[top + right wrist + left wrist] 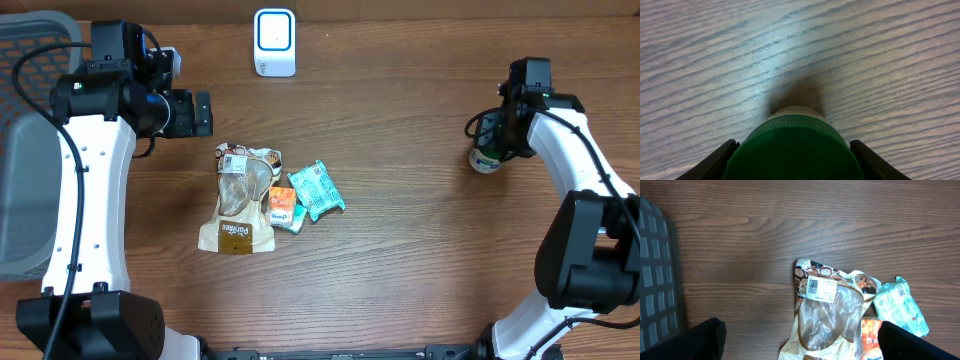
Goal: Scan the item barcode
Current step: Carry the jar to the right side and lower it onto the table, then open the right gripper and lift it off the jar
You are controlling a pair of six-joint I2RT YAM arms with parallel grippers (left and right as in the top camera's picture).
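The green-capped bottle (795, 137) stands clamped inside the right gripper (794, 150).

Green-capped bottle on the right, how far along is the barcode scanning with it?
Done: the right gripper grips the bottle by its cap. In hand: the bottle appears to stand on the table, far from the white scanner at the top edge. Left: carrying it over and showing its barcode. The snack packets in the middle lie untouched, and the left gripper hangs open beside them.

The scanner (274, 42) sits behind the bag (240, 205); the bottle (486, 160) stands far right.
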